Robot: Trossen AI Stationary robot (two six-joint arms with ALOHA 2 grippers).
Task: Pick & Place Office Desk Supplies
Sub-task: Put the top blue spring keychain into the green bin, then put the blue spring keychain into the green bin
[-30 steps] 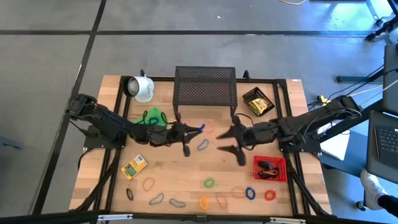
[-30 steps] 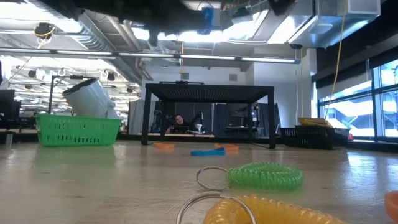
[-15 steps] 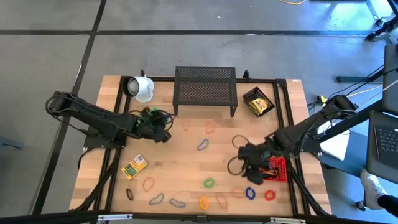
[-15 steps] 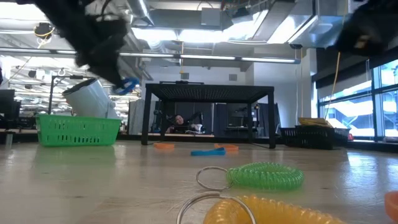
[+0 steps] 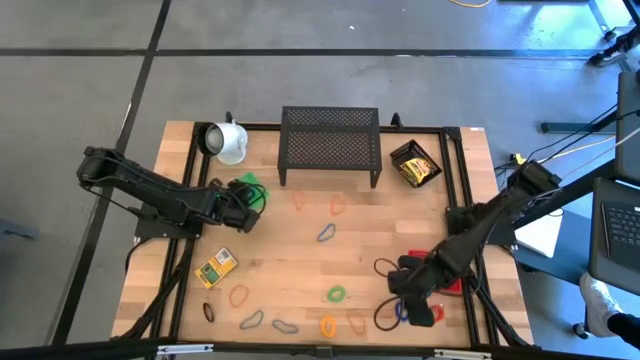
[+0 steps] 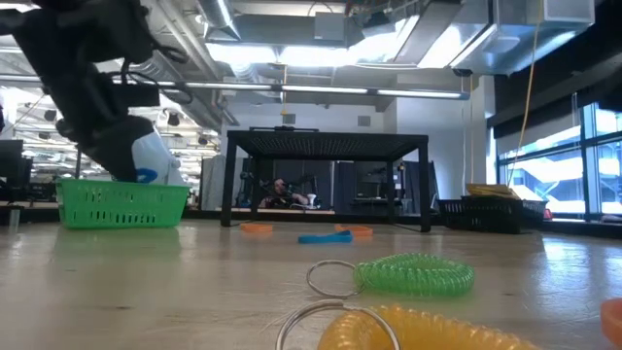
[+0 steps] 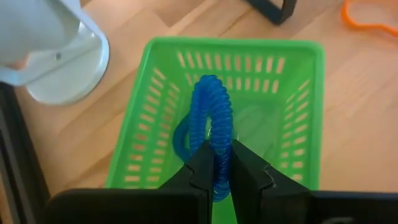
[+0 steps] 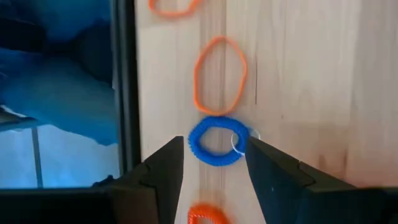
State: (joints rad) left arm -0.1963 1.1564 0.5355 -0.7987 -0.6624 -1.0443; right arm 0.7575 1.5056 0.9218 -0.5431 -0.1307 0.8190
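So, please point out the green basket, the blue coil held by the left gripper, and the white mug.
green basket (image 7: 298, 112), left wrist view, on its slotted side wall.
blue coil (image 7: 211, 118), left wrist view, on the loop above the shut fingers.
white mug (image 5: 231, 143), high view, on its body.

L arm is reaching in from table's left edge, left gripper (image 7: 214, 163) clamping a blue coil loop (image 7: 211, 127) above the green basket (image 7: 155, 118). R arm is stretching well right of basket, right gripper (image 8: 214, 163) hanging fingers apart.
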